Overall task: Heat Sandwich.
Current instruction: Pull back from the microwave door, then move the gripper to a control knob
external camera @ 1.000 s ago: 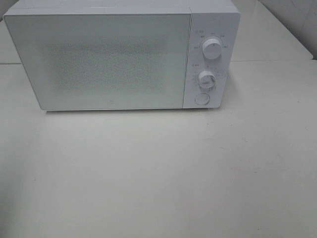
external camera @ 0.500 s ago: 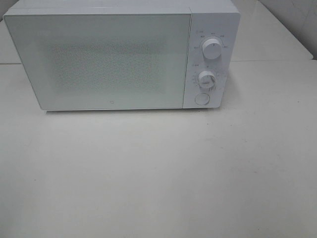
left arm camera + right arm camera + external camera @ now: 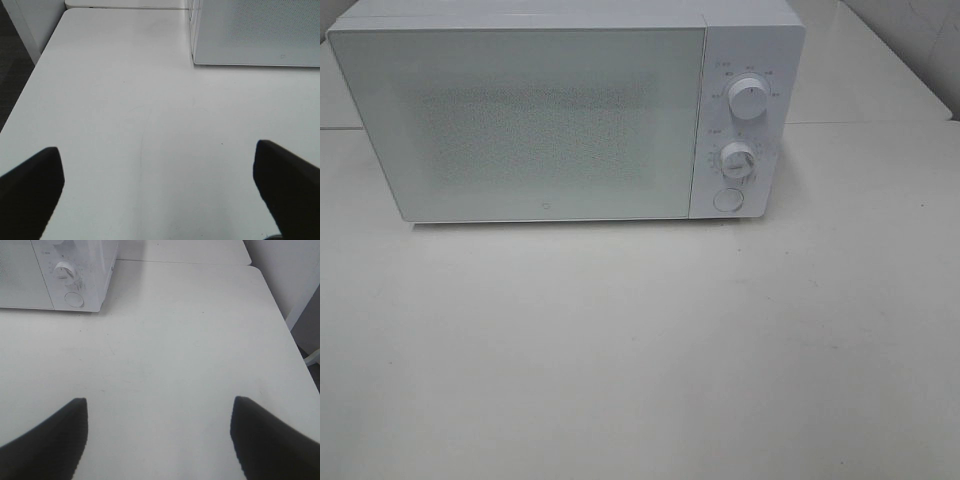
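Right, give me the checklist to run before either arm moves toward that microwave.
1. Loading access: the microwave door is shut. Not ok, it must be opened first.
2. Location of the sandwich: it shows in none of the views. Cannot tell.
3. The left gripper is open with nothing between its fingers. Ok.
4. The right gripper is open with nothing between its fingers. Ok.
5. The round button under the two knobs is in view with nothing in front of it. Ok.
6. The table in front of the door shows no obstacle. Ok.
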Tool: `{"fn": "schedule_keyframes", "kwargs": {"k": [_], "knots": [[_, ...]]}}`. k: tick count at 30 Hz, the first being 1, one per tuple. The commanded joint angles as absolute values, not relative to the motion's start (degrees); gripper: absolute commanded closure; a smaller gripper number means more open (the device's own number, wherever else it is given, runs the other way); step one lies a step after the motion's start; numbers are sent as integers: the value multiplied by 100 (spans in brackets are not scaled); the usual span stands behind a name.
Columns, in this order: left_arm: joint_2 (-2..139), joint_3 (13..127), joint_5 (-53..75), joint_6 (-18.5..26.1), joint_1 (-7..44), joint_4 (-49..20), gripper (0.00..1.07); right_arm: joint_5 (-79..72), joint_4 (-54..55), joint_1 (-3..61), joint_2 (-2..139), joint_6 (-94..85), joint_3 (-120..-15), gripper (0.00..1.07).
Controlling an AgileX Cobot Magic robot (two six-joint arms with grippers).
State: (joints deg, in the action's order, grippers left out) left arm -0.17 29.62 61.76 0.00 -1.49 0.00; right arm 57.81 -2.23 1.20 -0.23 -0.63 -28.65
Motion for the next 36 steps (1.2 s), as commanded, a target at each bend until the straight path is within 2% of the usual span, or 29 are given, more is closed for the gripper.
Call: {"fn": "schedule_keyframes", "kwargs": {"k": [1,36], "knots": [[-160,2956,6113,0,-166,0,8,5712,-246,80,-149,0,-2853,31],[-132,2956,6113,0,-166,0,8,5712,-246,80,-149,0,-2853,31]]}}
